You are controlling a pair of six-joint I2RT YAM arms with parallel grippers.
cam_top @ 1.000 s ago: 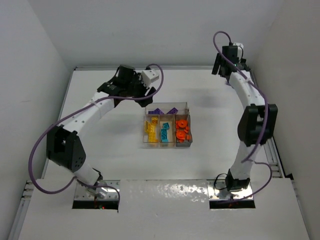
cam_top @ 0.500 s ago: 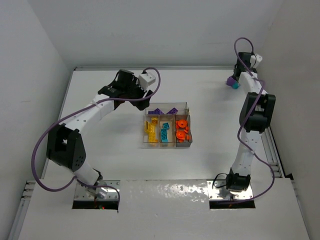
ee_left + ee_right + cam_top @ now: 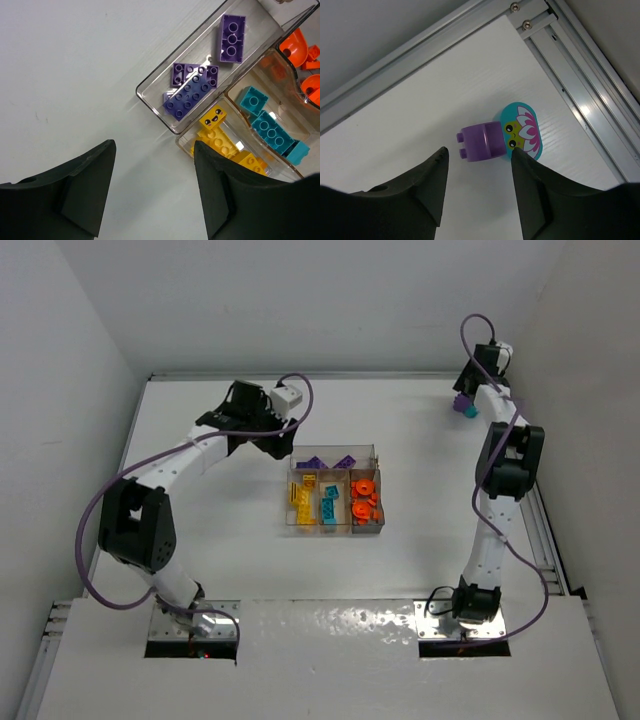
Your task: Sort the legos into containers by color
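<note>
1. Your left gripper (image 3: 153, 147) hung with its fingers apart and nothing between them. It was over bare table (image 3: 220, 530), just off the 11 o'clock corner of the tray (image 3: 141, 94).
2. Your right gripper (image 3: 479, 150) was at the table's 1 o'clock corner, fingers spread. A purple brick (image 3: 482, 142) joined to a teal disc (image 3: 512, 112) lay on the table, seen between the tips and not clamped.
3. That corner was tight. The metal rail (image 3: 580, 65) ran near the piece at 3 o'clock, and the back edge was close at 12. Open table lay toward 7 o'clock.
4. The tray sat mid-table, well apart from every edge.
5. Its wide 12 o'clock section held purple bricks (image 3: 190, 95). The narrow ones held yellow bricks (image 3: 220, 142), teal bricks (image 3: 270, 130) and orange pieces (image 3: 300, 45), running from 9 to 3 o'clock.
6. One yellow brick carried a printed smiling face (image 3: 212, 117). The teal disc showed a pink-and-white flower with two eyes.
</note>
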